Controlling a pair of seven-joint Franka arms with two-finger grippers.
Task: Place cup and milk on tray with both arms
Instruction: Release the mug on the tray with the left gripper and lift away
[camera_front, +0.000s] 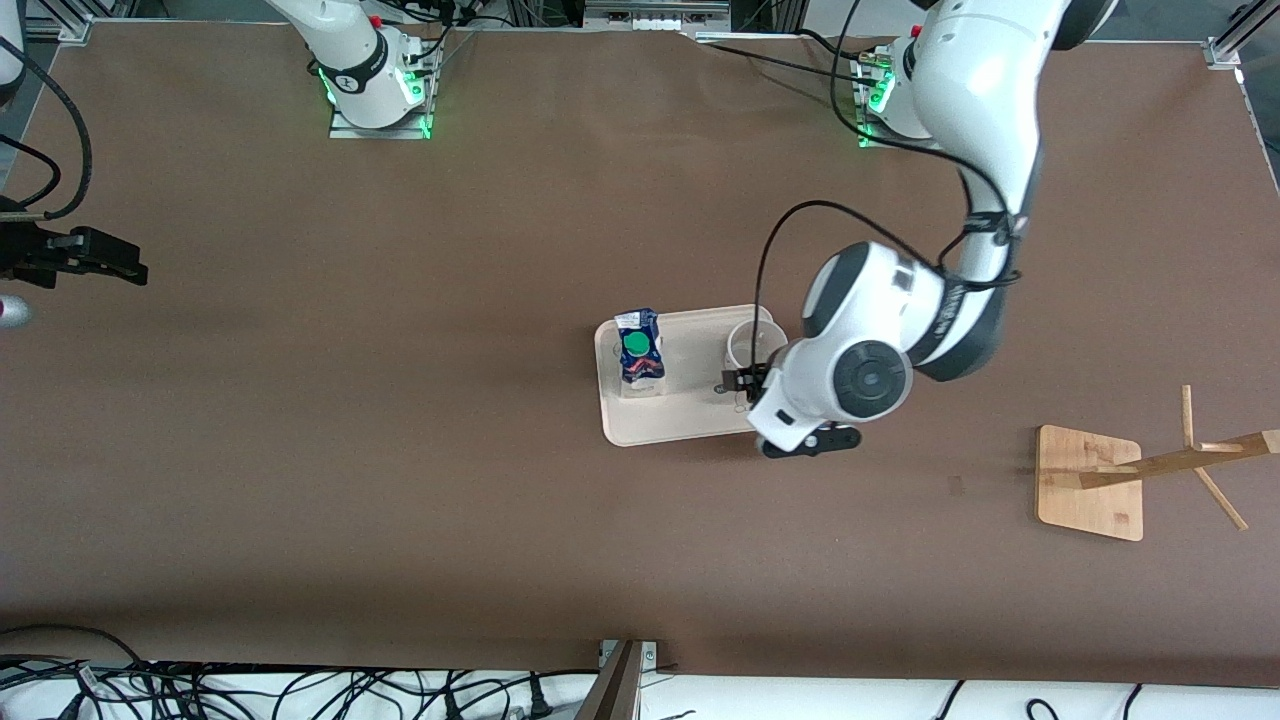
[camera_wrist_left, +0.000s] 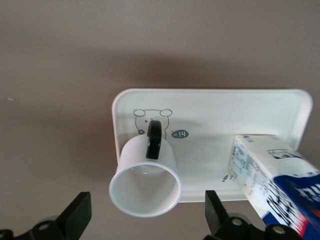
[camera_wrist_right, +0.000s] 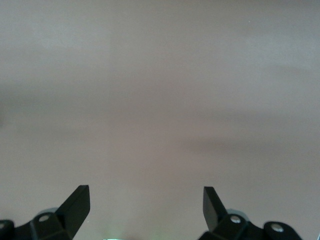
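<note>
The pink-cream tray (camera_front: 680, 425) lies mid-table. The blue and white milk (camera_front: 640, 350) with its green cap stands on it toward the right arm's end. The white cup (camera_front: 752, 345) stands upright on the tray toward the left arm's end. My left gripper (camera_front: 745, 383) is open over the cup. In the left wrist view the cup (camera_wrist_left: 145, 180) sits between the spread fingers (camera_wrist_left: 79, 207), untouched, its black handle (camera_wrist_left: 153, 140) pointing over the tray (camera_wrist_left: 225, 107), with the milk (camera_wrist_left: 280, 185) beside it. My right gripper (camera_front: 105, 262) is open and empty, waiting over bare table at the right arm's end; its wrist view (camera_wrist_right: 145, 202) shows only table.
A wooden rack with a square base (camera_front: 1090, 480) and slanted pegs stands toward the left arm's end of the table, nearer to the front camera than the tray. Cables hang along the table's front edge.
</note>
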